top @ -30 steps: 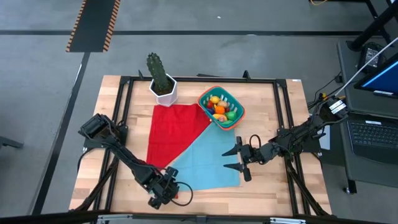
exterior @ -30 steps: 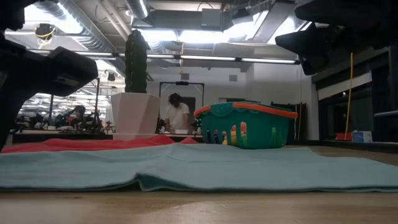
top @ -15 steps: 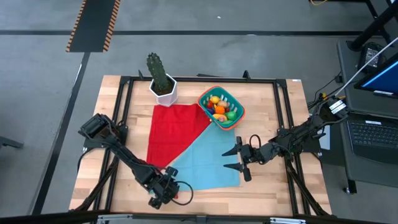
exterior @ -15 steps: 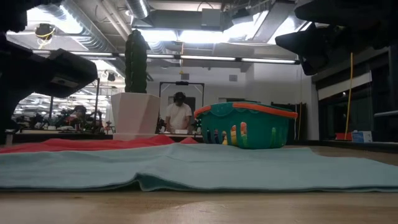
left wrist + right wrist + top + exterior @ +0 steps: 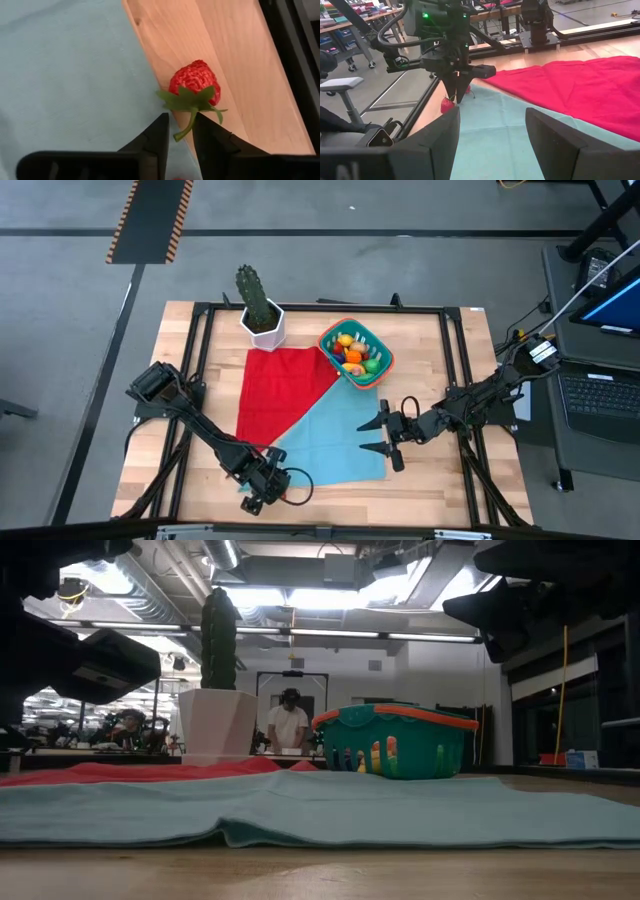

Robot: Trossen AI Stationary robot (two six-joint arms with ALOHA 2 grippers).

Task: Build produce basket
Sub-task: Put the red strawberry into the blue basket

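While you look down from above, your left gripper point(image 5: 262, 491) sits at the near edge of the teal cloth point(image 5: 330, 442), well apart from the basket point(image 5: 355, 352). In its wrist view the fingers point(image 5: 156, 137) have narrowed around the green stem of the strawberry point(image 5: 194, 85), which lies on bare wood just ahead. Your right gripper point(image 5: 383, 436) waits with jaws apart over the cloth

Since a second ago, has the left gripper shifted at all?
No. In the high view the left gripper has stayed at the teal cloth's near edge, its fingers narrowing around the strawberry's stem.
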